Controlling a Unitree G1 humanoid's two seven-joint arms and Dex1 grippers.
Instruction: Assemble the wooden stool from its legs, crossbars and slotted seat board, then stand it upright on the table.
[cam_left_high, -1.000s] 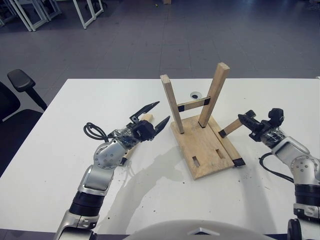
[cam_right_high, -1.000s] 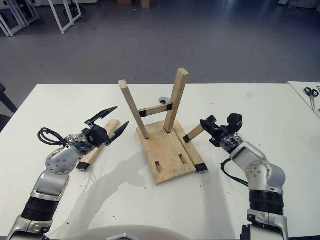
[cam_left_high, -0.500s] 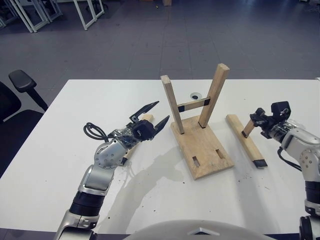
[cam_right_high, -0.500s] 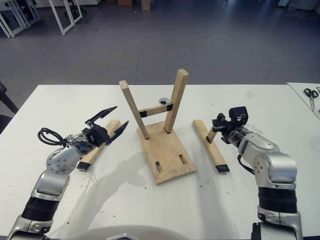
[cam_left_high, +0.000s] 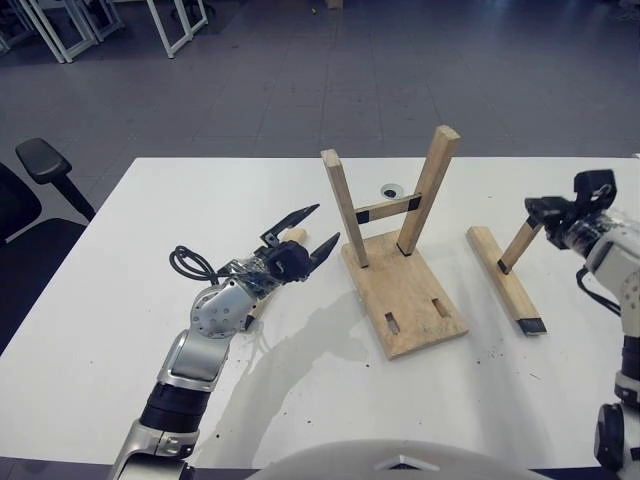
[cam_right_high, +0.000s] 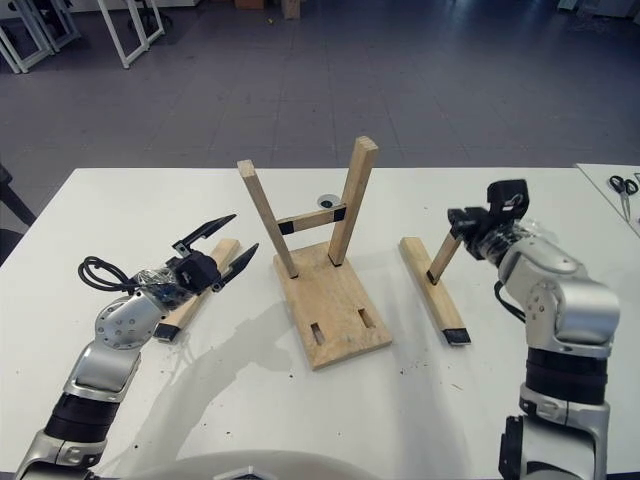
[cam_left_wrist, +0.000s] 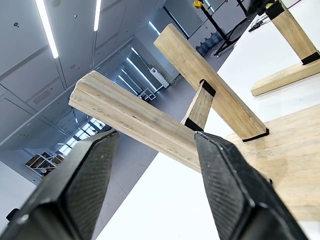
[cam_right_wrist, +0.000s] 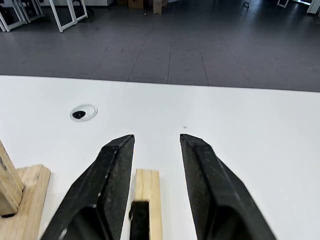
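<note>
- Big shift on the right side: the loose leg (cam_left_high: 505, 280) with its crossbar stub (cam_left_high: 515, 245) was lying against the seat board (cam_left_high: 410, 300) a second ago. It now lies flat on the table (cam_left_high: 100, 330), clear of the board's right edge, stub pointing up.
- The right tool (cam_right_wrist: 157, 141) sits at the top of that stub. Its fingers are spread, and the wrist view shows no clamp on the wood.
- No movement on the left: the left tool (cam_left_high: 326, 223) hovers half open just left of the board, over a spare leg (cam_right_high: 222, 252) on the table.
- The board lies flat, with two legs (cam_left_high: 338, 205) standing in it, tied by a crossbar (cam_left_high: 387, 209).
- Two slots (cam_left_high: 392, 322) nearer the robot are empty.
- My read is that it's about half built. Pulling the piece aside makes room for a cleaner grip, but the leg is now farther from the slots it must enter.
- Next comes lifting it, turning its end down and lining it up.
</note>
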